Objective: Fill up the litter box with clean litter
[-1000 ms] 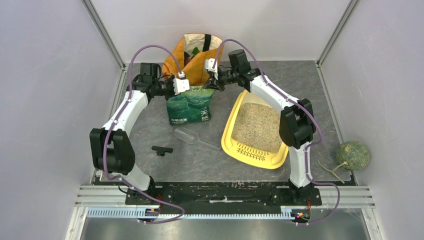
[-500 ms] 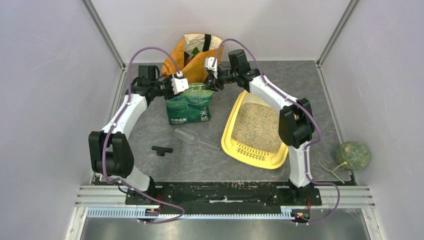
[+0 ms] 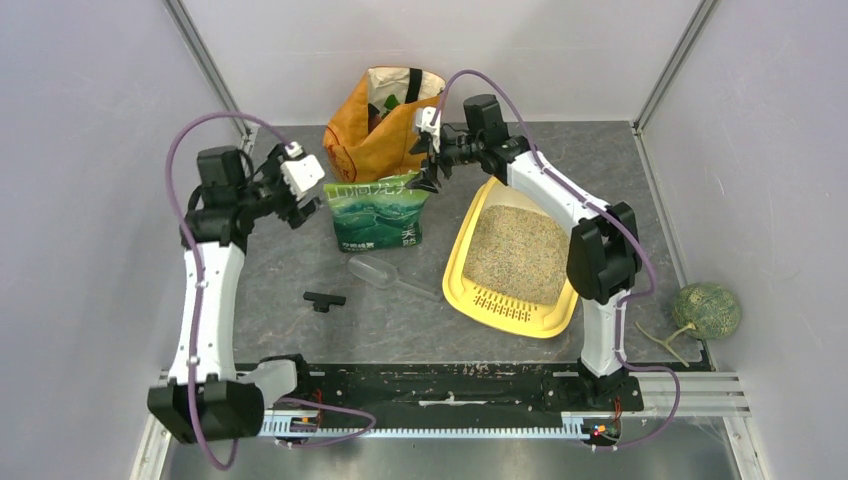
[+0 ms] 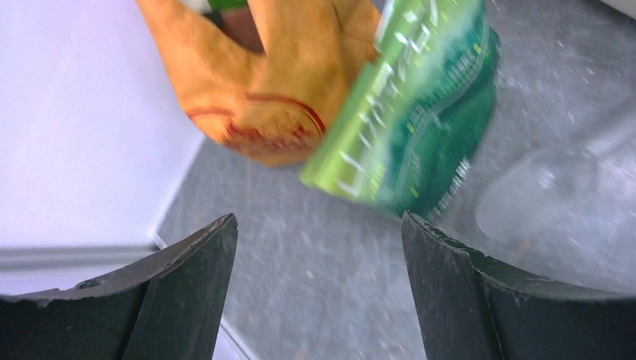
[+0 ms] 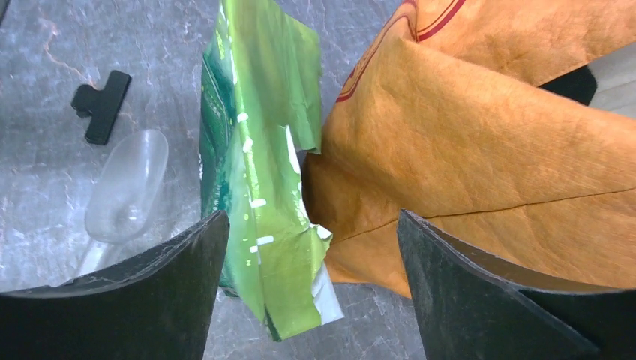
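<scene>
Left gripper (image 4: 319, 225): I see jaws spread, empty, beside the green bag (image 3: 378, 215).
Right gripper (image 5: 311, 221): jaws apart, empty, above bag's top.
Litter box (image 3: 452, 268): holds clean litter (image 3: 512, 255).

Setting: robotics lab test cell.
Enclosure: plain pale wall panels (image 3: 90, 150) framed by slim aluminium corner posts (image 3: 205, 65).
Surface: grey mottled tabletop (image 3: 400, 330).
Rig: slotted aluminium rail (image 3: 450, 427), white-and-black robot arms (image 3: 205, 300).

Litter bag (image 3: 378, 212) left of litter box (image 3: 451, 268), scoop (image 3: 372, 270) before bag
</scene>
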Robot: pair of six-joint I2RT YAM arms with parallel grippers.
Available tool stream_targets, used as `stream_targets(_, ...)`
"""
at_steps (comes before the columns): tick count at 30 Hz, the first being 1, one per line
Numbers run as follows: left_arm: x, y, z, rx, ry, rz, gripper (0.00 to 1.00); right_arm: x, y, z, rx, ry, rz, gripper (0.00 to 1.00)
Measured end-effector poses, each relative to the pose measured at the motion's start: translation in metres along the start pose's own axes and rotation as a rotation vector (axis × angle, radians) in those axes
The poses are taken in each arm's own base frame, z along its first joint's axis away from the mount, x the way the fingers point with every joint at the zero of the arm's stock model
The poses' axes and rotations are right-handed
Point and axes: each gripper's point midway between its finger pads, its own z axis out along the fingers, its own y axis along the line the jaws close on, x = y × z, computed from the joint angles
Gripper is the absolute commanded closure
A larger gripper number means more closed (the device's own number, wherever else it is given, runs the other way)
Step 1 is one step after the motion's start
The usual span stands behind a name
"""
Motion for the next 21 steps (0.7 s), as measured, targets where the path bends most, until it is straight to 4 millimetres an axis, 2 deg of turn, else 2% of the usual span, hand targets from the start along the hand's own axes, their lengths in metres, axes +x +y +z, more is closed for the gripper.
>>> stream_targets(2,0.012,-0.013,-0.023,-0.01,0.045,-0.026,0.15,-0.01,0.001,-0.005,0.008,-0.011,0.011,0.09)
stream_targets(4,0.03,-0.034,-0.038,0.018,0.109,-0.056,0.16,-0.02,0.002,-0.009,0.014,-0.021,0.012,0.09)
stream_targets(8,0.071,-0.089,-0.047,0.176,0.241,-0.107,0.16,-0.033,0.004,-0.016,0.022,-0.034,0.008,0.08)
stream_targets(13,0.124,-0.162,-0.058,0.387,0.374,-0.104,0.19,-0.032,0.011,-0.021,0.017,-0.016,0.04,0.08)
stream_targets(17,0.153,-0.198,-0.064,0.453,0.422,-0.047,0.2,-0.026,0.018,-0.026,0.025,0.013,0.08,0.08)
stream_targets(21,0.176,-0.216,-0.061,0.474,0.441,0.016,0.23,-0.022,0.023,-0.033,0.041,0.039,0.106,0.09)
